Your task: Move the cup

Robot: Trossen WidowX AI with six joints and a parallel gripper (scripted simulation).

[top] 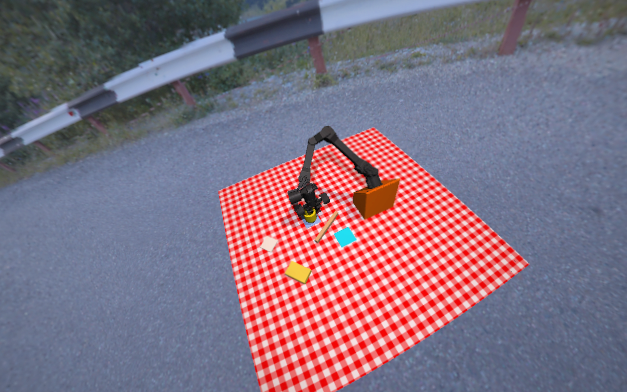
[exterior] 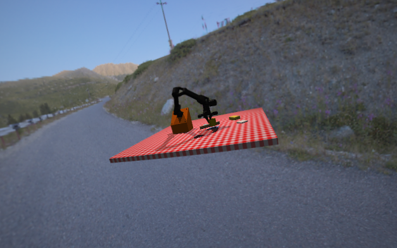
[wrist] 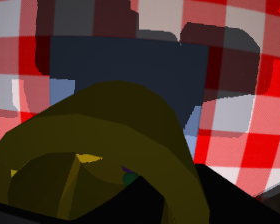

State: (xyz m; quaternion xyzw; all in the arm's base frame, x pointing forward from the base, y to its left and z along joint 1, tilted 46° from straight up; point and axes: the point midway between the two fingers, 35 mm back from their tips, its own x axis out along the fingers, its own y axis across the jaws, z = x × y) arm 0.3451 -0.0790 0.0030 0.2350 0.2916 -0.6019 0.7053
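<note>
Hand (top: 309,209) (exterior: 210,119) (wrist: 179,172) nearly shut on the yellow cup (top: 310,217) (exterior: 212,122) (wrist: 123,100).
Top: cup at the blue-grey pad (top: 308,225) (wrist: 128,57). Exterior: it looks roughly upright, long axis near vertical. Wrist: mouth faces the camera—one finger inside, one outside, gripping the wall—green marble (wrist: 129,179) within.

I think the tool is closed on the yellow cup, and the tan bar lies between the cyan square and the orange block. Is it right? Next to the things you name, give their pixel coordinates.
Not quite: the top view shows the tan bar (top: 326,227) (exterior: 204,126) between the cyan square (top: 345,236) and the yellow cup (top: 310,217) (exterior: 212,122) (wrist: 91,130). The tool (top: 310,210) (exterior: 211,119) (wrist: 179,172) is indeed closed on the cup.
</note>
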